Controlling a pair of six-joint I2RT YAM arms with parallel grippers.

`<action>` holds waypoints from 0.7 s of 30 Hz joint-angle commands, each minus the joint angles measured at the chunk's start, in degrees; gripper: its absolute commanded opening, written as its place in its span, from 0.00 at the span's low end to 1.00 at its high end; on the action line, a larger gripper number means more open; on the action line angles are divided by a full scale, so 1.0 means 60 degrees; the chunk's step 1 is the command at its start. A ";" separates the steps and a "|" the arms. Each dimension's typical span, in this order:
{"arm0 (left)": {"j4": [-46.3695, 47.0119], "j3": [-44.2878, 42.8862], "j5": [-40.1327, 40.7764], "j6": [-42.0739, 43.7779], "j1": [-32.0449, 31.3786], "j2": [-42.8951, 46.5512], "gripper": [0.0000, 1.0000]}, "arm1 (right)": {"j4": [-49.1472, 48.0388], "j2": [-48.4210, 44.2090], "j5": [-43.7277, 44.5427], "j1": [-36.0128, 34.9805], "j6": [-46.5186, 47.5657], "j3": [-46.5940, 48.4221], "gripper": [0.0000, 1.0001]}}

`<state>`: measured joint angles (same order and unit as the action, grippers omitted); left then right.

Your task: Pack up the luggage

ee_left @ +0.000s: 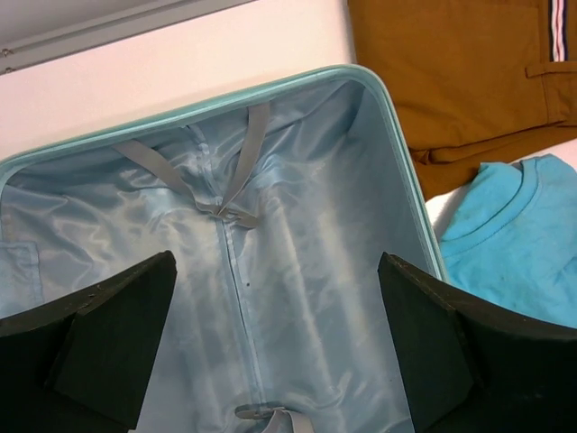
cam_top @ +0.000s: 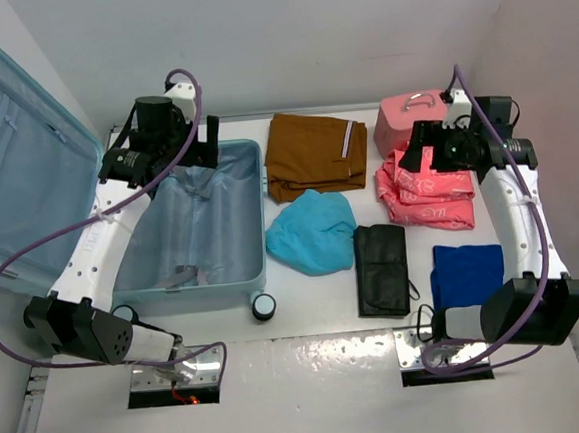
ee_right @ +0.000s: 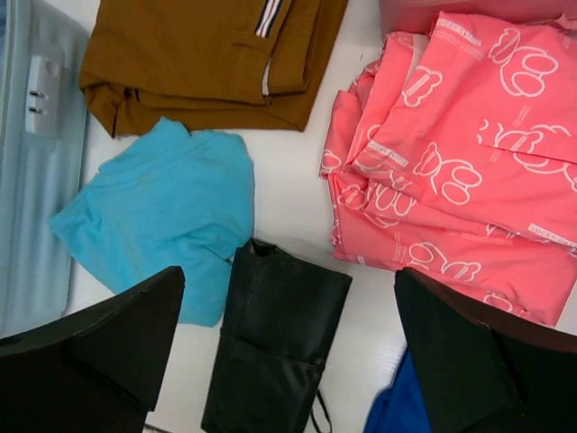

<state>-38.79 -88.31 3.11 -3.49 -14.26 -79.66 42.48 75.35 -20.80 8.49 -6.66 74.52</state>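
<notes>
Luggage (cam_top: pixel 214 237) lies open on worktop (cam_top: pixel 313 320); left gripper (ee_left: pixel 275 271) over its lining, fingers apart, empty; right gripper (ee_right: pixel 288 280) over pink garment (cam_top: pixel 431 201), likewise apart.

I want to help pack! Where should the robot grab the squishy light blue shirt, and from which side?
Pinch a raised wrinkle near the middle of the light blue shirt, coming straight down from above. It lies crumpled and low, with no stiff edge to slide under, so the bunched cloth probably gives the open right gripper the most to close on.
</notes>
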 commanded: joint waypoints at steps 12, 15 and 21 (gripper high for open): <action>0.0825 0.0012 0.0710 -0.1498 0.0032 0.0255 1.00 | -0.3266 0.0053 -0.0198 0.0679 -0.5108 -0.0436 0.79; 0.0825 -0.0164 0.0711 -0.1732 0.0033 0.0064 1.00 | -0.5079 0.0199 0.0403 0.0665 -0.7013 -0.1052 0.66; 0.0825 -0.0164 0.0623 -0.2100 0.0033 -0.0025 1.00 | -0.5307 0.2376 0.2190 0.0269 -0.8162 0.0439 0.55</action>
<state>-35.86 -88.20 6.68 -13.80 -14.20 -79.81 15.84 83.83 -13.87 11.40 -48.07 71.72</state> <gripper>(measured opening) 0.997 0.563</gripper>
